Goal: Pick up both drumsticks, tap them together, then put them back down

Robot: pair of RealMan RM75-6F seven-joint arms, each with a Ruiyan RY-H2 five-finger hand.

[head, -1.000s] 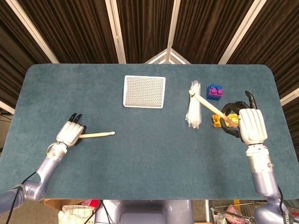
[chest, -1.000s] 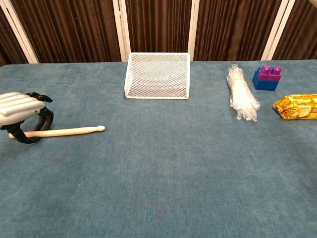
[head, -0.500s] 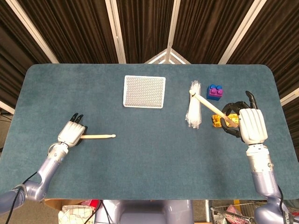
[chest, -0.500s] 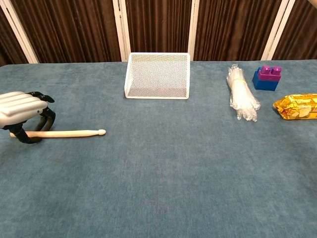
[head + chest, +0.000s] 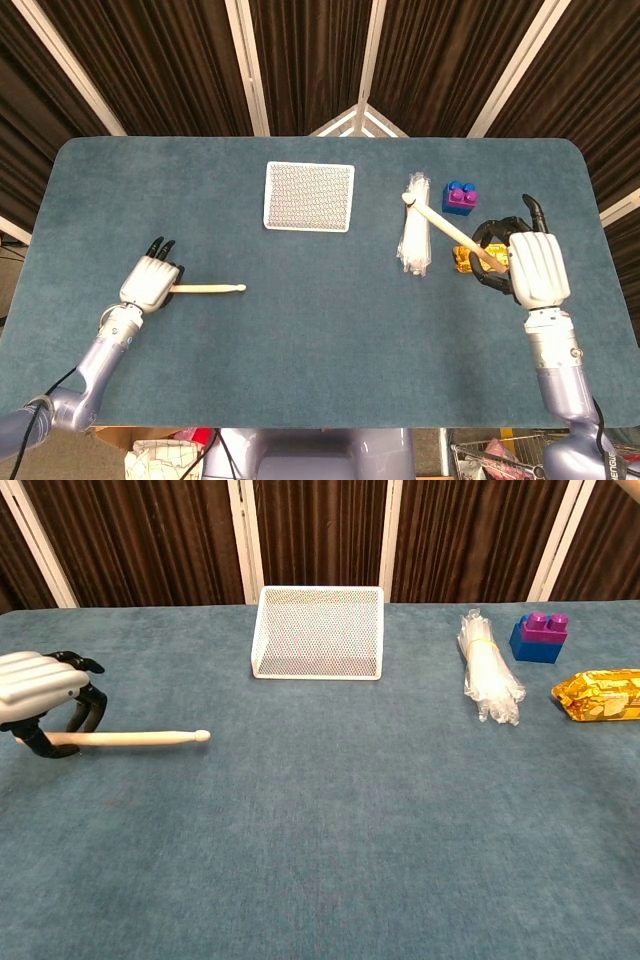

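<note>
On the left side of the blue surface, your left hand has its fingers curled around the butt end of one drumstick. That stick points out toward the middle of the surface, roughly level, with its rounded tip free; from the chest view you can see it sitting just above the cloth, though whether the tip touches cannot be told.

Over on the right, your right hand grips the second drumstick near its butt, dark fingers wrapped round it. This stick slants up and away toward the far left, and its tip sits over the top of the clear plastic bundle in the head view. Only that view shows this hand and stick; the chest view misses both.

The two sticks are well apart, one at each side of the surface.

Beneath and beside your right hand lies the yellow snack packet, partly hidden by the fingers in the head view. A blue and purple toy block stands just beyond it, near the bundle. A white mesh basket rests toward the far middle, apart from everything else.
</note>
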